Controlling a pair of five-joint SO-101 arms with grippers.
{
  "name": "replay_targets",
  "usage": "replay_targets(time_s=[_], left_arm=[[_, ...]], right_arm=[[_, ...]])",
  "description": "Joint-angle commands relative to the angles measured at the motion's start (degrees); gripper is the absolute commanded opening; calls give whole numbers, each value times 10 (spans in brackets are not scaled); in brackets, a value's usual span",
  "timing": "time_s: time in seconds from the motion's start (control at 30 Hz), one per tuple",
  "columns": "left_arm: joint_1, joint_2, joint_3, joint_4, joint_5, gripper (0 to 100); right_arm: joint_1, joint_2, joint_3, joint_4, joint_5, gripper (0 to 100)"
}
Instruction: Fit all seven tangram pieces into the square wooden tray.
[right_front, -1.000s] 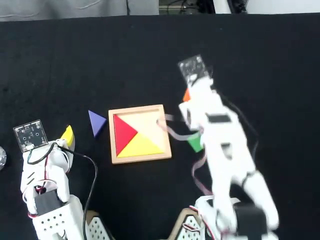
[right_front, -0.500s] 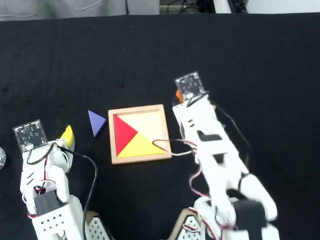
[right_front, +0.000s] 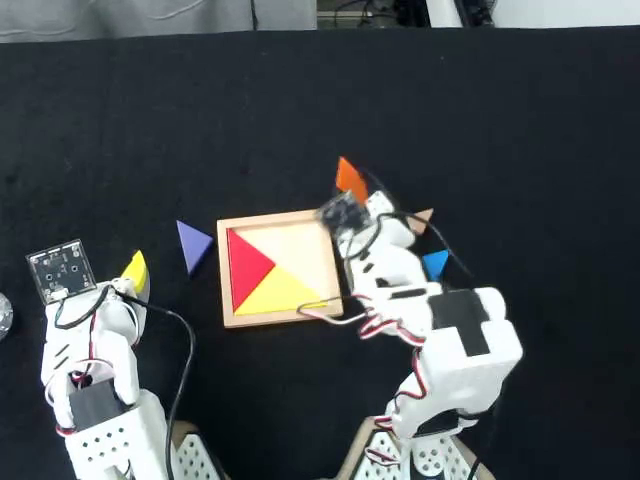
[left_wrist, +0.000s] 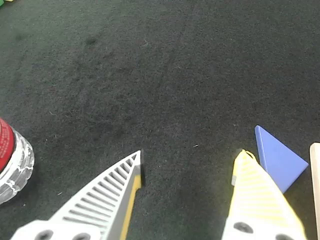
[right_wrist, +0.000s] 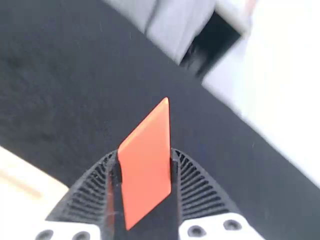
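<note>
Tangram work on a black cloth-covered table (right_front: 150, 120): the right gripper (right_front: 352, 198) is clamped on a flat orange tangram piece (right_front: 350, 177), holding it off the cloth just beyond the far right corner of the square wooden tray (right_front: 272, 216). In the right wrist view the orange piece (right_wrist: 146, 162) stands on edge between the two black fingers of the gripper (right_wrist: 144, 156), its pointed end jutting past their tips.

The tray sits at the middle of the table. A large red triangle (right_front: 245, 264) fills its left part and a large yellow triangle (right_front: 284, 292) its near part, the two meeting along a slanted edge; the far right part shows bare wood.

A purple triangle (right_front: 192, 244) lies flat on the cloth just left of the tray. To the right of the tray, close beside the right arm, lie a small blue triangle (right_front: 434, 264) and, farther back, a small tan piece (right_front: 424, 216) partly hidden by the arm.

At the near left, the left gripper (right_front: 132, 274) hangs over bare cloth, left of the purple triangle (left_wrist: 278, 159). Its own view shows the left gripper (left_wrist: 189, 159) spread wide with nothing between its fingers. A clear ribbed round object with a red part (left_wrist: 12, 161) sits at the table's left edge.
</note>
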Motion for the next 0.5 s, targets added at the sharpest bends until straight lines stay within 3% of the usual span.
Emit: replay_targets(time_s=[0.0, 0.2, 0.3, 0.47], left_arm=[[7, -5, 3, -7, -1, 288], [7, -5, 3, -7, -16, 288], [7, -5, 3, -7, -17, 288], [7, -5, 3, -8, -17, 288]], right_arm=[[-7, 0, 11, -32, 18, 10], [-3, 0, 9, -11, 18, 20], [-2, 0, 14, -11, 17, 103], [0, -7, 21, -21, -40, 131]])
